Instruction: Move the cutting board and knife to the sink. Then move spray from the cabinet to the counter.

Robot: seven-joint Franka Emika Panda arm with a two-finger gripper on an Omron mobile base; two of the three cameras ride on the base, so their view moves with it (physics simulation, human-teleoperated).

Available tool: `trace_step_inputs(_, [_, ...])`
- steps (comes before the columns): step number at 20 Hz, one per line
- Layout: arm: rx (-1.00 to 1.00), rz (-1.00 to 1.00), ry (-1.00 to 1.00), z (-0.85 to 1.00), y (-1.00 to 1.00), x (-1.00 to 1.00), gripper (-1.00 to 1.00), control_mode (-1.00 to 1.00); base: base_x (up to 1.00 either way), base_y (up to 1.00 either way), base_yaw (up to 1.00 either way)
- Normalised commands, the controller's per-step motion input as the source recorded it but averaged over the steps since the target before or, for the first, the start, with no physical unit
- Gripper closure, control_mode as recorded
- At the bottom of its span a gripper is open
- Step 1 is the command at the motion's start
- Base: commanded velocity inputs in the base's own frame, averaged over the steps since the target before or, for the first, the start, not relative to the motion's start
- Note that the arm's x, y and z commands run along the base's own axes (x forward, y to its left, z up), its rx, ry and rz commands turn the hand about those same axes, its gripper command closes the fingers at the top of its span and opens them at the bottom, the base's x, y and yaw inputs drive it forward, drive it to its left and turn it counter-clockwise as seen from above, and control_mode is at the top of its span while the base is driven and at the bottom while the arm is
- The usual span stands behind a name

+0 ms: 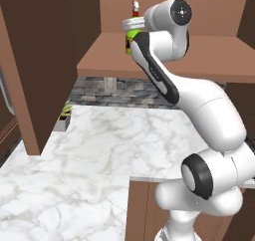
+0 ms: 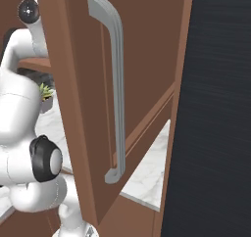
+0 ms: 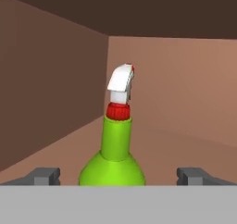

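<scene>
The spray [image 3: 113, 149], a bright green bottle with a red collar and a white trigger head, stands upright on the cabinet shelf [image 1: 112, 56]. My gripper [image 3: 119, 177] is open, one fingertip on each side of the bottle's body, with a gap on both sides. From the left base view, the arm reaches up into the cabinet, and the spray [image 1: 132, 35] shows just beside the hand. The white marble counter [image 1: 94, 145] lies below the shelf. The cutting board, knife and sink are out of view.
The cabinet's brown side wall [image 3: 51, 89] and back wall [image 3: 176, 84] close in around the bottle. An open cabinet door [image 2: 83, 108] with a long grey handle [image 2: 116, 89] stands to the arm's right. A small potted plant [image 1: 64, 113] sits at the back of the counter.
</scene>
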Motion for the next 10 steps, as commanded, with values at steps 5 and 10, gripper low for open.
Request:
trace_step_inputs(5, [-0.01,-0.02,0.01,0.00,0.06,0.35,-1.00,-1.00,0.00,0.00,0.00])
trace_step_inputs(10, [0.00,0.00,0.00,0.00,0.00,0.25,-1.00,-1.00,0.00,0.00,0.00])
